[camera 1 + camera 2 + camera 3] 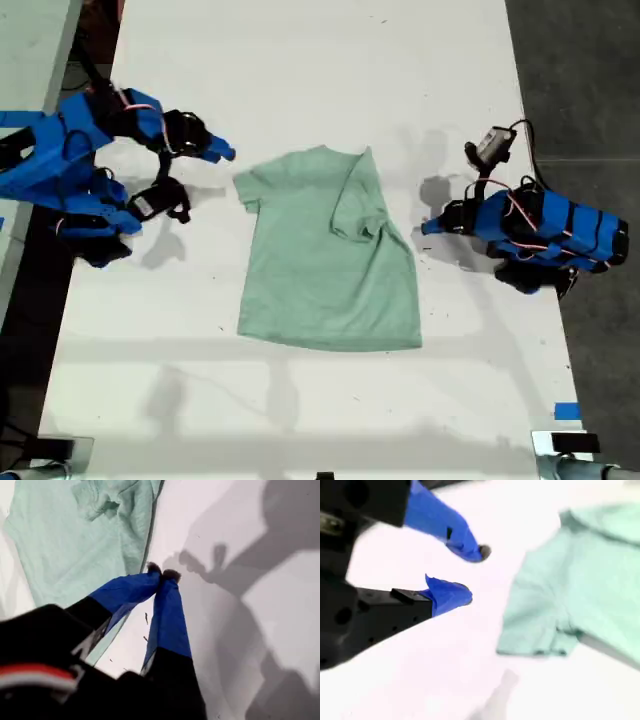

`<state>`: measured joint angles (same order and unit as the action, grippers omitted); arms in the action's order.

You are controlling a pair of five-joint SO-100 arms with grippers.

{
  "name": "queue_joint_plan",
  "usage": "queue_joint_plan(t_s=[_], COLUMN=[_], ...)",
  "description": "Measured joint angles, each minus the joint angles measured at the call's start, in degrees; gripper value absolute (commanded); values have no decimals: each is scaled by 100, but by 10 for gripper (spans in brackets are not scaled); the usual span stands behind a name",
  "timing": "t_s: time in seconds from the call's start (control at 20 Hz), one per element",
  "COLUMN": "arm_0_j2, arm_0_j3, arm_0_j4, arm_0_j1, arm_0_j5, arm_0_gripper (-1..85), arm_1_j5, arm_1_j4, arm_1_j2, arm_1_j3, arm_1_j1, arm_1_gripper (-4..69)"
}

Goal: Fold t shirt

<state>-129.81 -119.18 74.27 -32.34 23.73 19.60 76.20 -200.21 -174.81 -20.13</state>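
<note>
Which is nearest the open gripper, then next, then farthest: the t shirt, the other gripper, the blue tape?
From my second gripper, exterior view:
1. t shirt, just beside it.
2. my first gripper, past the shirt, view's right.
3. blue tape, view's lower right corner.

— What is the t shirt (325, 265) seen to be made of?

— Soft, matt cloth in pale mint green, wrinkled across the body and bunched where a sleeve is folded over; a stitched hem is seen at the sleeve edge in the second wrist view.

— And the bench (300, 70)?

— A smooth white surface with a faint sheen, on which soft shadows are carried and a few small dark specks are seen.

— The fingers?

— Those of my first gripper (163, 573) are wrapped in matt blue tape, with dark fuzzy tips. Those of my second gripper (472, 573) are covered likewise in blue, on black hard plastic bodies of dull finish.
</note>
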Motion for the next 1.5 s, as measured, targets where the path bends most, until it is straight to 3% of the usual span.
queue_joint_plan(t_s=[0.15,0.25,0.7,0.75,0.8,0.9,1.2,1.25,1.3,1.35,1.5], arm_0_j2=[3287,4236,4140,3955,3727,3437,3410,3410,3410,3410,3393], arm_0_j3=[1494,1872,1898,1687,1380,677,378,378,378,378,378], arm_0_j4=[624,510,237,53,-229,-817,-1107,-1116,-1107,-1072,-1063], arm_0_j1=[44,88,-439,-598,-773,-1028,-1028,-1028,-1028,-1028,-976], arm_0_j5=[-290,-352,-387,-413,-378,-343,-158,-97,-62,-53,-44], arm_0_gripper=[306,291,234,211,120,61,-2,17,164,233,253], arm_1_j5=[0,0,0,0,0,0,0,0,0,0,0], arm_1_j4=[18,18,18,18,18,18,18,18,18,18,18], arm_1_j2=[0,0,0,0,0,0,0,0,0,0,0], arm_1_j3=[0,0,0,0,0,0,0,0,0,0,0], arm_1_j1=[0,-26,-26,-26,-26,-26,-26,-26,-26,-26,-26], arm_1_gripper=[12,12,12,12,12,12,12,12,12,12,12])
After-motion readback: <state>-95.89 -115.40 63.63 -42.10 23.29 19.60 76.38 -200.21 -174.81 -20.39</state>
